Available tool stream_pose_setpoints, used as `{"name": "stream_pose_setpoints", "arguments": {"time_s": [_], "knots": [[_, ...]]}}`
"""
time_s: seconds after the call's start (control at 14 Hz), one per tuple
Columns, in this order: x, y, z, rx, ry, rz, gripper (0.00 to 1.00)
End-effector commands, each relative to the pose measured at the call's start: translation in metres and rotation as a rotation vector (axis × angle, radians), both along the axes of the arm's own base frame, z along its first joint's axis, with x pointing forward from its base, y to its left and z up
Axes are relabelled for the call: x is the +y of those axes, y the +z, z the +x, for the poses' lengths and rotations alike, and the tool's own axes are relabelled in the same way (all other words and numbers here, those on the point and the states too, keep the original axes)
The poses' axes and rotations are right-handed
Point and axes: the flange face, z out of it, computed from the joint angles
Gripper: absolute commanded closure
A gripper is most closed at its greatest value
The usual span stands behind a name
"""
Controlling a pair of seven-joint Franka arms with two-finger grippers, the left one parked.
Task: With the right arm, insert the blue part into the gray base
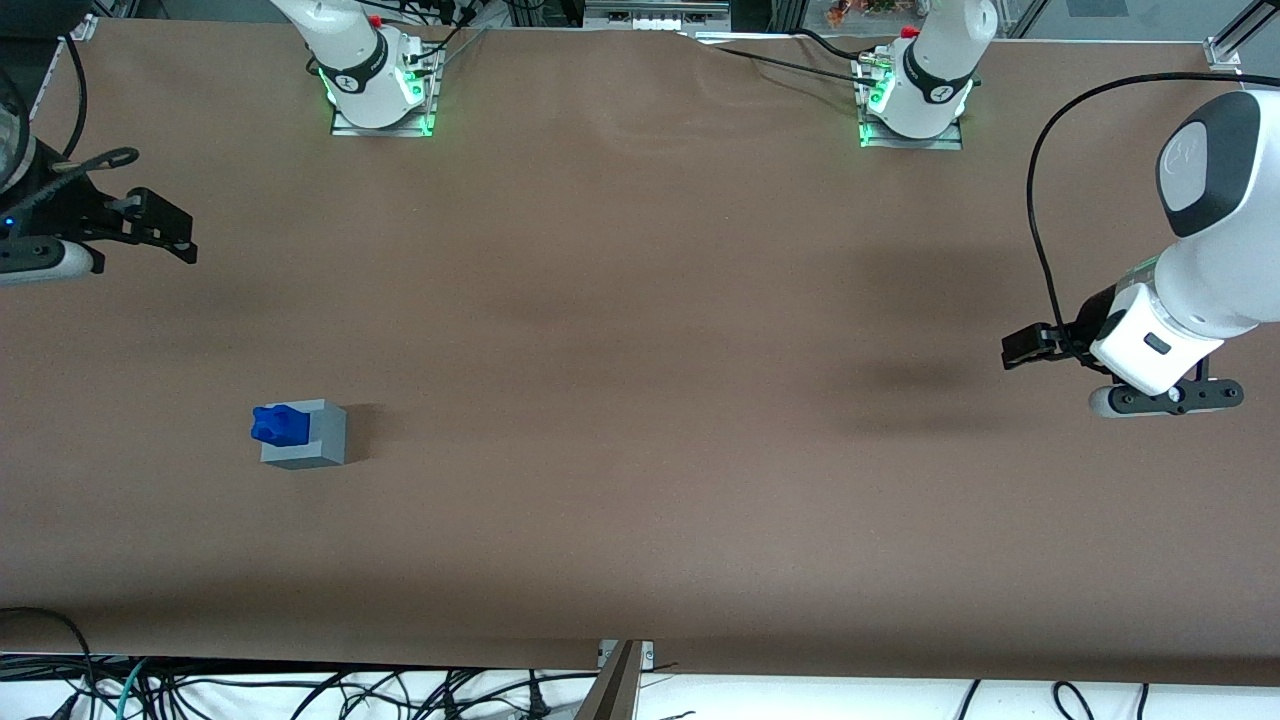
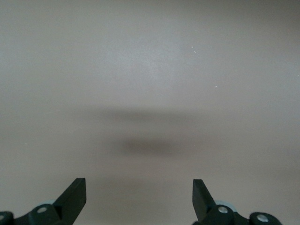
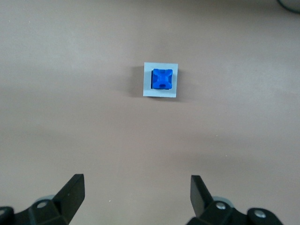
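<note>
The gray base [image 1: 318, 440] stands on the brown table toward the working arm's end. The blue part [image 1: 278, 424] sits in the base's top, its upper portion sticking out above the cube. In the right wrist view the blue part [image 3: 162, 78] shows seated within the square top of the gray base [image 3: 161, 93]. My right gripper [image 1: 165, 230] hangs well above the table, farther from the front camera than the base and apart from it. In the wrist view the right gripper [image 3: 137, 187] is open and empty, with only bare table between its fingers.
The two arm mounts [image 1: 382, 95] [image 1: 912, 110] stand along the table edge farthest from the front camera. Cables [image 1: 300, 690] hang below the near table edge. A metal bracket [image 1: 620, 680] sits at the near edge's middle.
</note>
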Motion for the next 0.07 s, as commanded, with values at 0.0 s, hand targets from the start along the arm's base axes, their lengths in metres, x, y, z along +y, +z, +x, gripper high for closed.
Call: {"name": "stream_pose_setpoints", "arguments": {"time_s": [0.0], "knots": [[-0.0022, -0.0066, 0.0001, 0.023, 0.004, 0.018, 0.00]]}}
